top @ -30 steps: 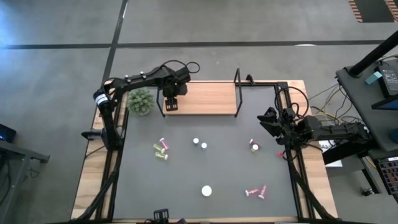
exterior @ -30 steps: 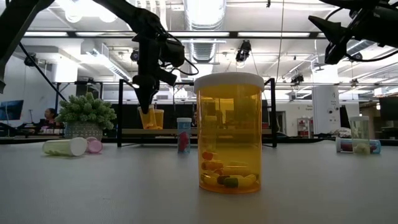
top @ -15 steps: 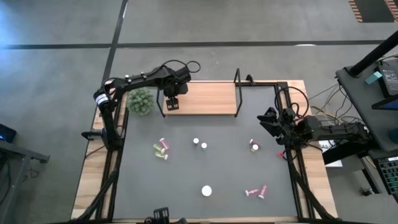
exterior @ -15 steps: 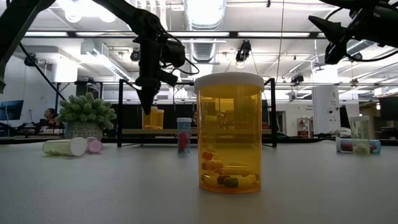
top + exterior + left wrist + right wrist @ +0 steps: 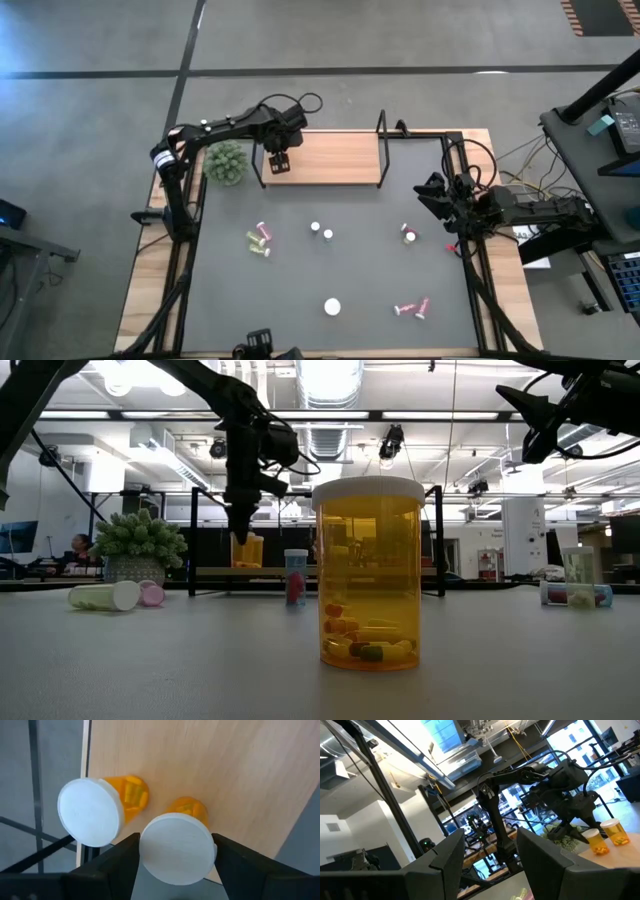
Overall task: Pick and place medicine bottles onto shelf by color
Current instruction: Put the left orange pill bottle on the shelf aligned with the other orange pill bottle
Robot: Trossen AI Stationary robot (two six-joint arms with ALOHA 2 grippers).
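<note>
On the shelf [image 5: 335, 158], left gripper [image 5: 279, 160] fingers spread beside an orange bottle [image 5: 176, 842].

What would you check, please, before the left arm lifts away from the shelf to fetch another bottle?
1. Left gripper released: ok; its fingers stand apart on either side of the orange bottle though no gaps show.
2. That bottle upright on the shelf: ok; it stands on the wooden board.
3. Second orange bottle beside it undisturbed: ok; it stands close by, whether touching cannot tell.
4. Straight-up retreat path free: ok in the high view; only the shelf's wire frame is near.
5. Right gripper out of the way: ok; it waits open at the table's right edge.
6. Bottles left to sort: not ok; several remain on the table mat.
</note>
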